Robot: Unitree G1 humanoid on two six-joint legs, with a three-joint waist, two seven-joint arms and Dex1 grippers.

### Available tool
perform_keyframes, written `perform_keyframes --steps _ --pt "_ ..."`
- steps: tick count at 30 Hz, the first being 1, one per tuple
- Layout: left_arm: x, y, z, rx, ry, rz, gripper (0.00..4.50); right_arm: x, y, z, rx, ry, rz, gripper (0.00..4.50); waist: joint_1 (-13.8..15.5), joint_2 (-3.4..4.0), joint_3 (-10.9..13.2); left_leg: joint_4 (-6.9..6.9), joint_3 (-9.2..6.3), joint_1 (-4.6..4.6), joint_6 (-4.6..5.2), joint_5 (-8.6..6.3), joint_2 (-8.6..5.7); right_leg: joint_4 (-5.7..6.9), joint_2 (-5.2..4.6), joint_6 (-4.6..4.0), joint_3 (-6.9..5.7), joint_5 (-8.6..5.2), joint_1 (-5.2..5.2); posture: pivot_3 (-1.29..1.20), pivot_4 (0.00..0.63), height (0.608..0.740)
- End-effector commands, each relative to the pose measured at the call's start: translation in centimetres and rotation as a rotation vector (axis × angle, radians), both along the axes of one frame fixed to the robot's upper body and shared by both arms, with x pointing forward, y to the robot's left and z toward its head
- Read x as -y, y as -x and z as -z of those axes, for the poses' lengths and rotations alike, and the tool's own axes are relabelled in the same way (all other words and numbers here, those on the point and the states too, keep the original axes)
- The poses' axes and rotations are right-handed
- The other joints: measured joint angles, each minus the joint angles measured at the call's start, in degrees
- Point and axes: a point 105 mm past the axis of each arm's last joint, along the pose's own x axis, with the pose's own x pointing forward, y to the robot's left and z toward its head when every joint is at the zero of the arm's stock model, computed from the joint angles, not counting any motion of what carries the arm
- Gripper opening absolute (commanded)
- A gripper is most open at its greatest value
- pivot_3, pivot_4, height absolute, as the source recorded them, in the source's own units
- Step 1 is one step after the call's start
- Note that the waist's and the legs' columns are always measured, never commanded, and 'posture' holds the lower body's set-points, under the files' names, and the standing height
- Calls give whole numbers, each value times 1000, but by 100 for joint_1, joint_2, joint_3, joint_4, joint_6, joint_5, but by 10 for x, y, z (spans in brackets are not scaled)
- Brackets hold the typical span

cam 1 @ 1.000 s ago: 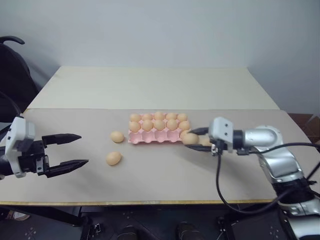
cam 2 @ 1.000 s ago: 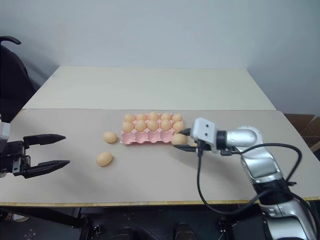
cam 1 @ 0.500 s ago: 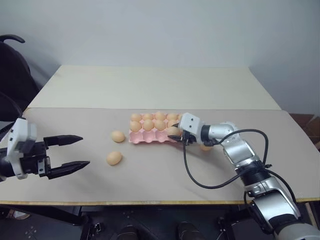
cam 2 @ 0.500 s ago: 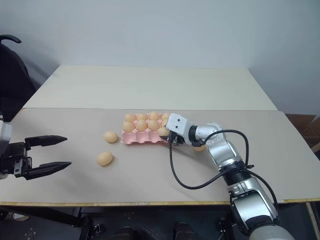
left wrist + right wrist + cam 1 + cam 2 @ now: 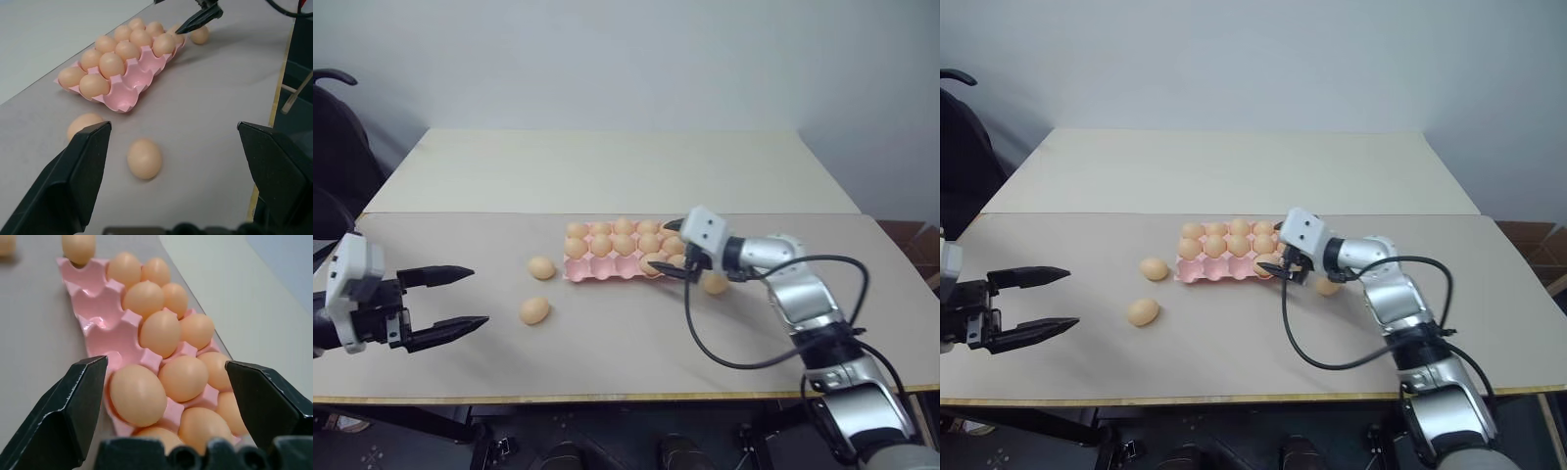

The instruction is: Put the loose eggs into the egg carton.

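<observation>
The pink egg carton (image 5: 607, 270) lies mid-table, its two back rows full of eggs. My right gripper (image 5: 664, 253) is open at the carton's right end, its fingers on either side of an egg (image 5: 138, 394) that sits in a front-row cup (image 5: 651, 262). A loose egg (image 5: 715, 284) lies on the table just right of the carton, below my right wrist. Two more loose eggs (image 5: 542, 267) (image 5: 534, 310) lie left of the carton. My left gripper (image 5: 475, 296) hangs open and empty at the far left, pointing towards them (image 5: 145, 157).
The pale table (image 5: 607, 176) stretches bare behind the carton, with a seam across it. A dark chair (image 5: 337, 127) stands off the table's left side. The front table edge (image 5: 607, 397) runs close below both arms.
My right gripper carried an egg from the carton's right side over its front row, then opened; the egg now sits in a front cup. The left arm stayed still.
</observation>
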Motion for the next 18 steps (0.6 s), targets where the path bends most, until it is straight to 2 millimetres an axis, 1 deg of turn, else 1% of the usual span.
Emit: perform_keyframes --steps 1,3,5,8,9,12,14,16,18 --pt "-6 2 -8 36 -6 -16 4500 20 27 -20 -9 -38 -43 4469 6 0 0 0 0 2 0 0 0 -2 0 0 0 0 2 0 150 740" --pt "-10 3 -9 34 -6 -25 4500 38 41 -23 -43 -38 -41 4469 14 0 1 0 0 2 0 0 0 -1 0 0 0 0 2 0 150 740" --pt "-14 3 -9 34 -10 -36 4500 60 54 -26 -74 -30 -16 4469 13 -1 1 0 0 4 1 0 0 -2 0 0 0 -1 3 0 150 740" --pt "-18 4 -9 32 -13 -49 4500 88 68 -31 -115 -37 41 4469 0 -1 1 0 0 9 1 0 0 -2 0 0 1 -1 8 0 150 740" --pt "-21 4 -9 33 -8 -54 4500 101 73 -33 -131 -38 77 4469 -15 -2 1 0 1 9 1 0 0 -2 0 0 2 -1 8 0 150 740" --pt "-25 4 -9 34 -2 -62 4500 131 80 -33 -161 -26 191 4469 -25 -2 1 -1 1 13 1 -1 0 -3 0 1 2 -2 11 0 150 740" --pt "-26 3 -8 34 -3 -62 4500 143 84 -32 -188 -41 246 4469 -38 -2 1 -1 1 13 1 -1 0 -3 0 1 3 -2 11 0 150 740" --pt "-26 3 -8 34 -2 -60 4500 148 89 -30 -207 -45 265 4469 -49 -2 1 -1 1 14 1 -1 0 -3 1 1 4 -2 11 0 150 740" --pt "-26 2 -7 34 -2 -58 4500 154 96 -22 -255 -24 296 4469 -41 -2 1 -1 1 14 1 -1 0 -3 1 1 4 -2 12 0 150 740"
